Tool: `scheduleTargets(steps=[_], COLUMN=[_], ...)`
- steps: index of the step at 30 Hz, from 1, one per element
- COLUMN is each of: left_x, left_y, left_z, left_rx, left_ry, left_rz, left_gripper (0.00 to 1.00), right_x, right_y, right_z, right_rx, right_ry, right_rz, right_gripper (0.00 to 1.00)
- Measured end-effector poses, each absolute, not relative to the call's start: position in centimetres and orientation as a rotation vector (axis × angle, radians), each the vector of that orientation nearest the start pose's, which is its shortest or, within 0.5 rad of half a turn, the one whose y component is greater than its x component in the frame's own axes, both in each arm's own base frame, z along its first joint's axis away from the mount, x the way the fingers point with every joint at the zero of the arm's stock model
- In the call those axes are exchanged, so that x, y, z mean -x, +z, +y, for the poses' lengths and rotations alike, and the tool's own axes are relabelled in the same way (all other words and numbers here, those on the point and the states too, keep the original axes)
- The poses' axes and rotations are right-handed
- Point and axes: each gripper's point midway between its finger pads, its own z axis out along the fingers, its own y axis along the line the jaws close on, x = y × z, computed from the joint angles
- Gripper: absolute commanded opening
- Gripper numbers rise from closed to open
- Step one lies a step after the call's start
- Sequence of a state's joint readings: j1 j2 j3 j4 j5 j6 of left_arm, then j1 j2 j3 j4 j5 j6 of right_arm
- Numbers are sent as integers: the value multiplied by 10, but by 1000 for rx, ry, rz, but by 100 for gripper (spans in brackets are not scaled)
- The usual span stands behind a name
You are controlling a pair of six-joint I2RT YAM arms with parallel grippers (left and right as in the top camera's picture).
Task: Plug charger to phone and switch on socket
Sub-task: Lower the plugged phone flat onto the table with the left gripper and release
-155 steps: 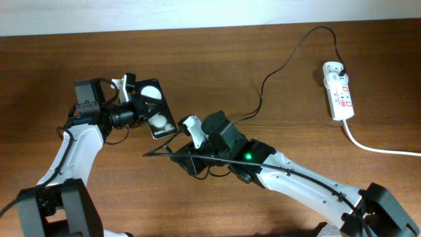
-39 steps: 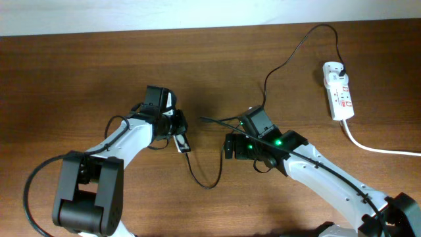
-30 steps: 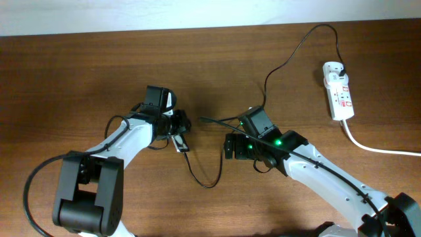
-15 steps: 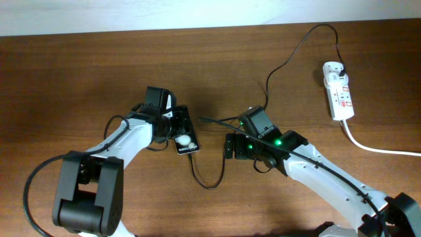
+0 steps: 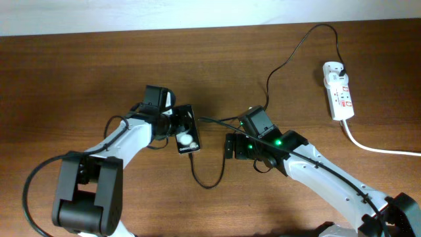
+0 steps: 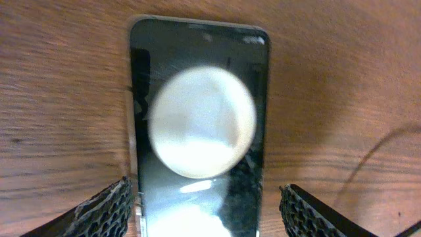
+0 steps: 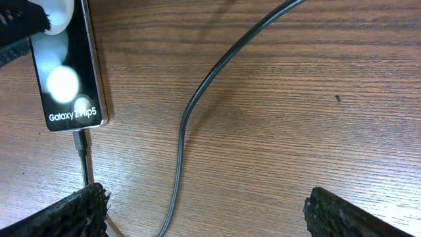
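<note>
Overhead: the phone (image 5: 186, 131) lies face up on the desk (image 5: 79, 72), left of centre. Its long axis runs far-to-near and is tipped slightly, so the near end sits a little right of the far end. The left end effector (image 5: 172, 123) is at the far end of the phone. The charger (image 5: 265, 85) leaves the near end, loops toward the near edge, passes under the right arm and climbs to the socket (image 5: 339, 92) at far right. The socket's long axis is also far-to-near, and a thick white cord (image 5: 378, 149) leaves its near end. The right end effector (image 5: 229, 146) sits just right of the loop. The desk is brown wood grain, with a pale wall (image 5: 131, 13) strip behind it.

Left wrist: the fingers (image 6: 105, 207) straddle the phone's sides. A sliver of desk shows on one side; I cannot tell whether they press.

Right wrist: the end effector is released, fingers wide apart and holding nothing, with cable on the desk between them. The phone's lettered end points toward this camera, and the connector meets that end.
</note>
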State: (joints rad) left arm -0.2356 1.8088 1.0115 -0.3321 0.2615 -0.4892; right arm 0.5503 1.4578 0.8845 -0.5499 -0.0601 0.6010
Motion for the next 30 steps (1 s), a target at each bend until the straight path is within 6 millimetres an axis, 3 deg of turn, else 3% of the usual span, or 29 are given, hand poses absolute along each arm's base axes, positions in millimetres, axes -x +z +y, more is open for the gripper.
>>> scheduleTargets(steps=[2, 3, 5, 9, 30], left_x=[-382, -385, -388, -390, -395], left_y=[20, 19, 18, 19, 22], left_z=[-121, -106, -78, -52, -52], left_rx=[325, 381, 484, 584, 575], left_ry=[-553, -551, -548, -568, -569], left_rz=[2745, 2740, 2729, 2711, 2689], left_gripper=[82, 99, 99, 99, 99], right_x=[-280, -280, -280, -280, -280], right_y=[72, 72, 72, 72, 72], right_z=[184, 184, 184, 184, 184], right_rx=[-52, -52, -52, -52, -52], right_ry=[413, 413, 413, 412, 413], right_rz=[2769, 2769, 2769, 2769, 2769], right_gripper=[99, 99, 99, 99, 99])
